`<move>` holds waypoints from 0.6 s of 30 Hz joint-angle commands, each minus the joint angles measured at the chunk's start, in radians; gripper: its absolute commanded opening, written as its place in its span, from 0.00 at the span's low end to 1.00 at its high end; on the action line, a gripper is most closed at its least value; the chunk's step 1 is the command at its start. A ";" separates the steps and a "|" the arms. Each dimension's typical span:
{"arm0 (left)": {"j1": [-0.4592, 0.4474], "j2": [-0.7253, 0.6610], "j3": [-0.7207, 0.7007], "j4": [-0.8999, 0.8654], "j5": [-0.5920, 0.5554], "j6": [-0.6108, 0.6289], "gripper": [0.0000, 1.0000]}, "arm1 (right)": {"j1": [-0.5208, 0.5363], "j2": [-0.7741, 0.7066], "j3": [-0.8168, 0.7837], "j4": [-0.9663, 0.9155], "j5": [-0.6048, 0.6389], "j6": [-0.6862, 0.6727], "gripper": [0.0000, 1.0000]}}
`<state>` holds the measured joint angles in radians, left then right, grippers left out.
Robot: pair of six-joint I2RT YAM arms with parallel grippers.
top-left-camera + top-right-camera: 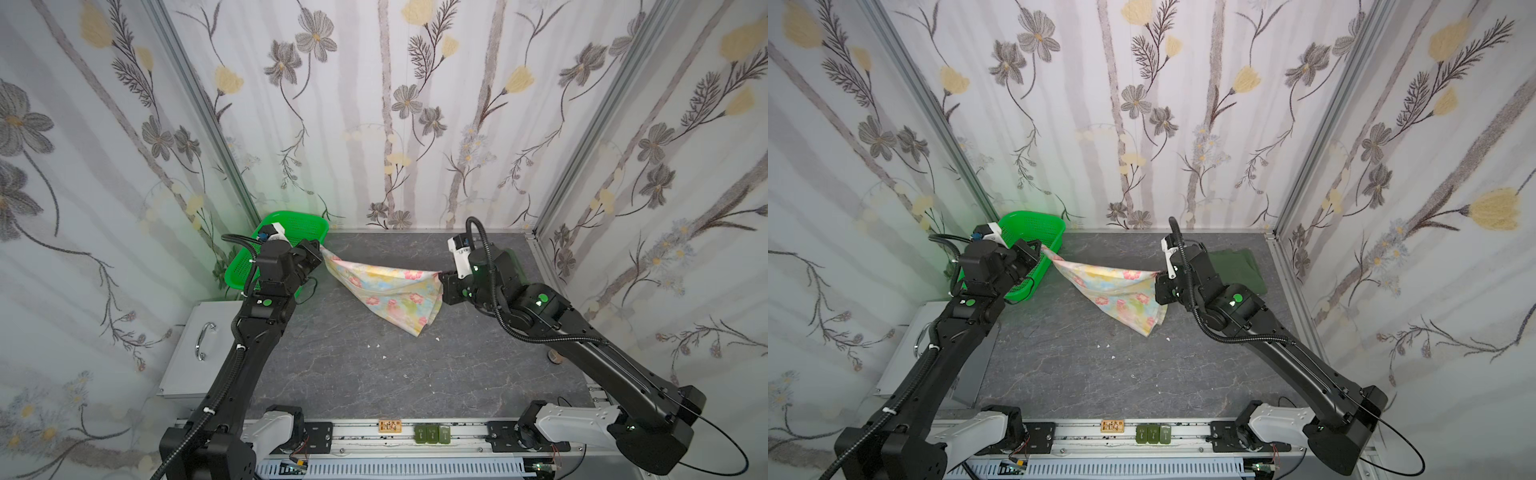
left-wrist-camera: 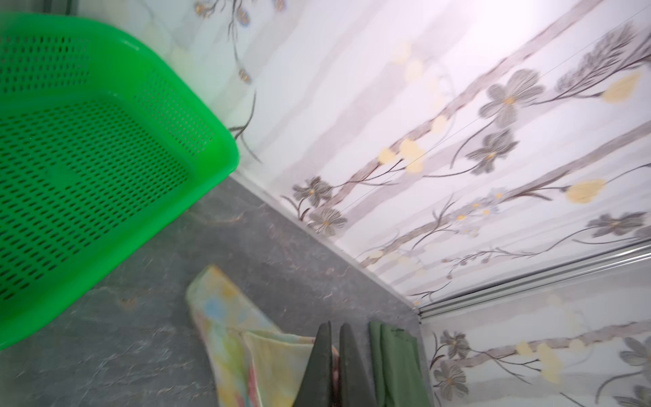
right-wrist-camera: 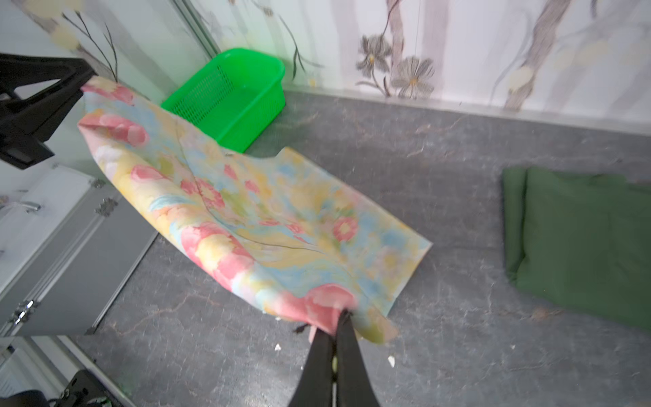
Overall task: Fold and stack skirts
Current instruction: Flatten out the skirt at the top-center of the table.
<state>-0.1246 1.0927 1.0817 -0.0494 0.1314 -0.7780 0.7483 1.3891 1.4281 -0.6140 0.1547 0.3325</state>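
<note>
The plain dark olive-green cloth skirt [image 1: 1233,270] lies folded at the far right of the grey desk [image 1: 374,374], while the left hand [image 1: 321,249] and the right hand [image 1: 441,275], both clenched on the pastel yellow-blue flowered cloth skirt [image 1: 386,286], hold it stretched above the desk, so I judge that its folding and stacking are not yet done.

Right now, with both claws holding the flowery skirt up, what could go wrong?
1. The left claw and right claw each pinch only a small corner of the skirt, so it might slip out.
2. Its low end hangs down to the table and may drag and crumple.
3. The left claw is right beside the basket and could bump it.
</note>
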 commanded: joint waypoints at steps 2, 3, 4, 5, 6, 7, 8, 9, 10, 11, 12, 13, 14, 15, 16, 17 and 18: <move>0.002 -0.061 0.104 -0.041 -0.023 -0.025 0.00 | -0.028 -0.007 0.102 -0.062 0.103 -0.159 0.00; 0.001 -0.073 0.120 -0.045 -0.031 -0.023 0.00 | -0.051 -0.007 0.113 -0.070 0.133 -0.172 0.00; 0.003 -0.084 0.138 -0.051 -0.039 -0.021 0.00 | -0.073 -0.004 0.144 -0.099 0.132 -0.171 0.00; 0.003 -0.091 0.151 -0.058 -0.044 -0.020 0.00 | -0.077 -0.010 0.178 -0.120 0.110 -0.178 0.00; 0.003 -0.093 0.164 -0.066 -0.043 -0.019 0.00 | -0.077 -0.023 0.189 -0.118 0.095 -0.182 0.00; 0.003 -0.095 0.177 -0.076 -0.039 -0.018 0.00 | -0.078 -0.040 0.188 -0.106 0.087 -0.182 0.00; 0.003 -0.098 0.185 -0.081 -0.027 -0.024 0.00 | -0.078 -0.048 0.200 -0.115 0.067 -0.181 0.00; 0.002 -0.101 0.189 -0.081 -0.015 -0.031 0.00 | -0.079 -0.051 0.220 -0.135 0.038 -0.177 0.00; 0.003 -0.106 0.193 -0.082 0.000 -0.037 0.00 | -0.077 -0.062 0.231 -0.149 0.005 -0.171 0.00; 0.003 -0.112 0.195 -0.082 0.011 -0.043 0.00 | -0.077 -0.076 0.230 -0.151 -0.026 -0.168 0.00; 0.003 -0.120 0.196 -0.082 0.018 -0.048 0.00 | -0.076 -0.089 0.225 -0.152 -0.048 -0.169 0.00; 0.002 -0.126 0.200 -0.083 0.027 -0.050 0.00 | -0.079 -0.100 0.220 -0.154 -0.058 -0.172 0.00; 0.003 -0.128 0.205 -0.083 0.036 -0.053 0.00 | -0.081 -0.103 0.220 -0.161 -0.045 -0.177 0.00; 0.002 -0.127 0.205 -0.083 0.041 -0.055 0.00 | -0.083 -0.101 0.221 -0.167 -0.027 -0.183 0.00; 0.001 -0.117 0.205 -0.083 0.048 -0.060 0.00 | -0.090 -0.093 0.221 -0.170 -0.009 -0.189 0.00; 0.002 -0.102 0.205 -0.083 0.054 -0.065 0.00 | -0.111 -0.077 0.221 -0.173 -0.007 -0.195 0.00; 0.001 -0.079 0.205 -0.082 0.058 -0.068 0.00 | -0.134 -0.058 0.220 -0.171 -0.010 -0.199 0.00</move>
<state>-0.1257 0.9840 1.2793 -0.1497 0.2184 -0.8253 0.6491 1.2984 1.6474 -0.7582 0.0834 0.1619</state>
